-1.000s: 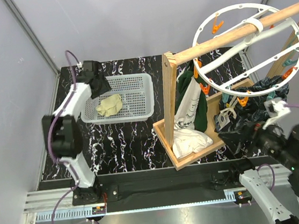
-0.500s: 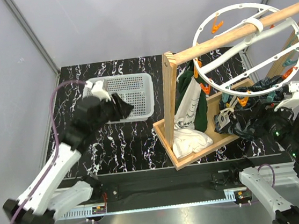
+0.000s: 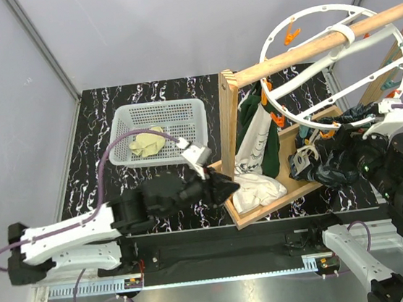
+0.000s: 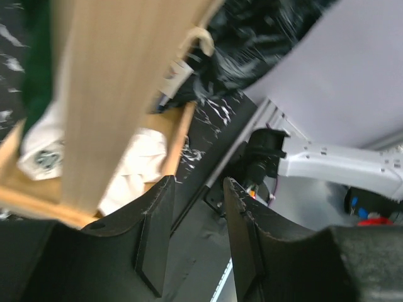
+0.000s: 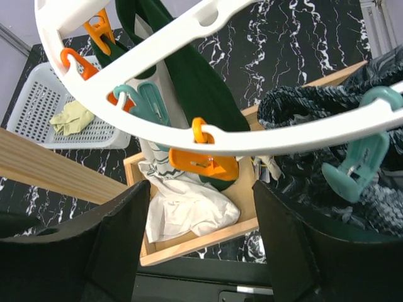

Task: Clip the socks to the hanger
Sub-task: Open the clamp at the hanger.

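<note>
The socks [image 3: 147,142] are a pale yellow crumpled bundle lying in the white basket [image 3: 189,108]; they also show in the right wrist view [image 5: 72,116]. The hanger [image 3: 274,33], a white ring with orange and teal pegs, hangs on the wooden rod at the upper right. My left gripper [image 3: 224,187] is high over the table by the wooden frame's front left corner, its jaws a little apart and empty [image 4: 198,189]. My right gripper [image 3: 337,159] is wide open and empty [image 5: 200,207], just under the hanger's rim [image 5: 157,63], below an orange peg [image 5: 208,160].
A wooden frame [image 3: 230,129] carries the rod [image 3: 306,48], with a dark green-and-white garment [image 3: 253,127] and a white cloth [image 3: 253,189] in its tray. A dark patterned garment [image 3: 346,142] hangs at the right. A teal peg [image 5: 362,160] hangs right of the orange one.
My left arm has left the basket's far left corner and swung up and right to the wooden frame's front corner, empty. The socks stayed in the basket. My right gripper rose slightly.
</note>
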